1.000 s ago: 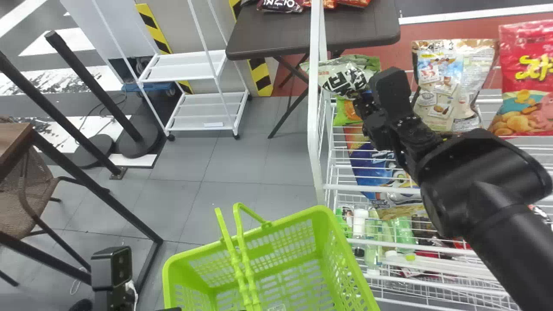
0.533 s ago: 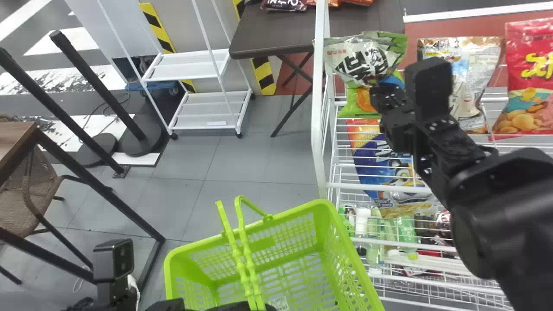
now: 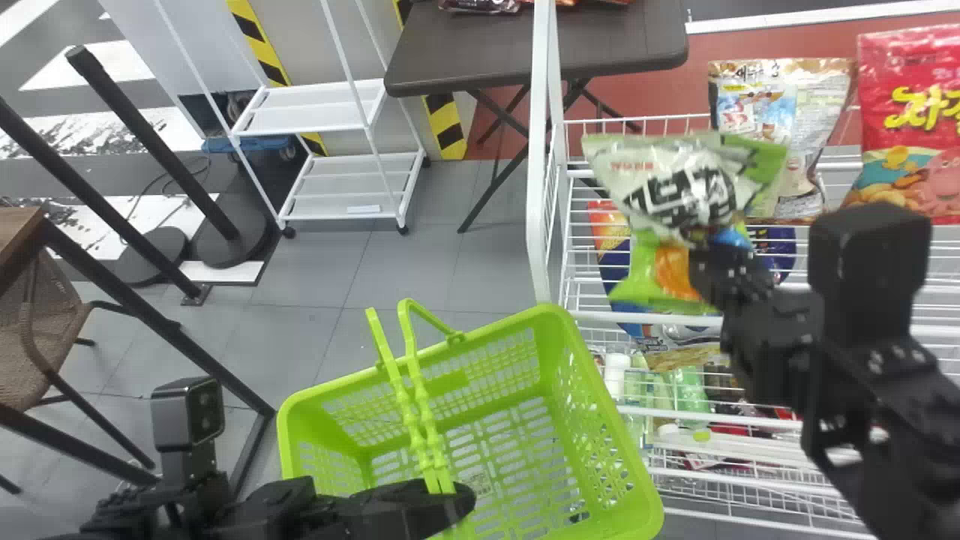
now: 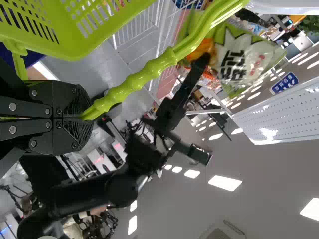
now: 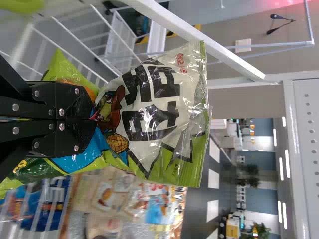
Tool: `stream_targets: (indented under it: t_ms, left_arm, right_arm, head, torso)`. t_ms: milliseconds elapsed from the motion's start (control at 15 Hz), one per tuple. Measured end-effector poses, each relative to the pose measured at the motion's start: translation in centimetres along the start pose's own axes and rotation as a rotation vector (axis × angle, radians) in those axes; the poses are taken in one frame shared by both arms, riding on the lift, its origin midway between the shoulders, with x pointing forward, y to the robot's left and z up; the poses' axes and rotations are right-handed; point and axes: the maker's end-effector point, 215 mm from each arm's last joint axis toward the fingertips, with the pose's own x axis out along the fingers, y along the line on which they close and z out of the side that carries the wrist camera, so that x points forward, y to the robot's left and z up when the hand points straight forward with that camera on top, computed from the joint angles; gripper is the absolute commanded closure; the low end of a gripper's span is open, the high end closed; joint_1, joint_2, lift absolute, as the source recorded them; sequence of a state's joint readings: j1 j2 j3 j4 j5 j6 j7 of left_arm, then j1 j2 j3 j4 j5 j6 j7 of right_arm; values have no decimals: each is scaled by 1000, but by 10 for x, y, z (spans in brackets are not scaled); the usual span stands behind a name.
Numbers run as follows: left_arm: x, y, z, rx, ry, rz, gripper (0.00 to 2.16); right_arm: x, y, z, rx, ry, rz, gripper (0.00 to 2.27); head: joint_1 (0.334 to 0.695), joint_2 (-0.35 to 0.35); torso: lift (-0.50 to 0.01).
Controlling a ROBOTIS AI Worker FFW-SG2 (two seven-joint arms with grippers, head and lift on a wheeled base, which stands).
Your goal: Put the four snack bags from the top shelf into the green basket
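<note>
The right hand [image 5: 94, 120] grips the green bag [image 5: 154, 107] beside the shelf [image 3: 535, 202], while the left hand [image 4: 86, 119] clamps the handle [image 4: 138, 78] of the basket [image 3: 450, 381]. Pinched mid-body, the slick bag could slip if swung fast; carried too low, it might snag the raised handle.

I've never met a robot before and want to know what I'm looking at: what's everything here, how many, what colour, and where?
Held snack bag: one, green and white, beside the rack
Red snack bag: one, top shelf
Brown-and-blue pouch: one, beside the red bag
Blue bag: one, behind rack wires
Bottles: several, green and white, low in the rack
Rack: one, white, right
Basket: one, green, front
Table: one, dark, back
Cart: one, white, back
Chair: one, brown, left
Left hand: one, black, on the basket handle
Right hand: one, black, gripping the held bag
</note>
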State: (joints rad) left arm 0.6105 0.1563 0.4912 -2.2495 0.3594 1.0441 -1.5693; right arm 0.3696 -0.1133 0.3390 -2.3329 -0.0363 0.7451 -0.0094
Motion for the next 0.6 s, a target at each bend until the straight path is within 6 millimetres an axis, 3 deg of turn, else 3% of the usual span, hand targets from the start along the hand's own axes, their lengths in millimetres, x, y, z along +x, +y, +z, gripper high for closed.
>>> stream_targets:
  t_ms: [267, 600]
  left_arm:
    - [4, -1, 0, -3, 6, -9, 2148]
    - [9, -3, -1, -5, 10, -22, 2148]
  right_arm:
    - [-45, 57, -38, 19, 152, 156, 2246]
    - [-72, 129, -75, 43, 343, 364, 2246]
  head:
    - [695, 321]
    - [695, 350]
  torso:
    - [-6]
    - [-6]
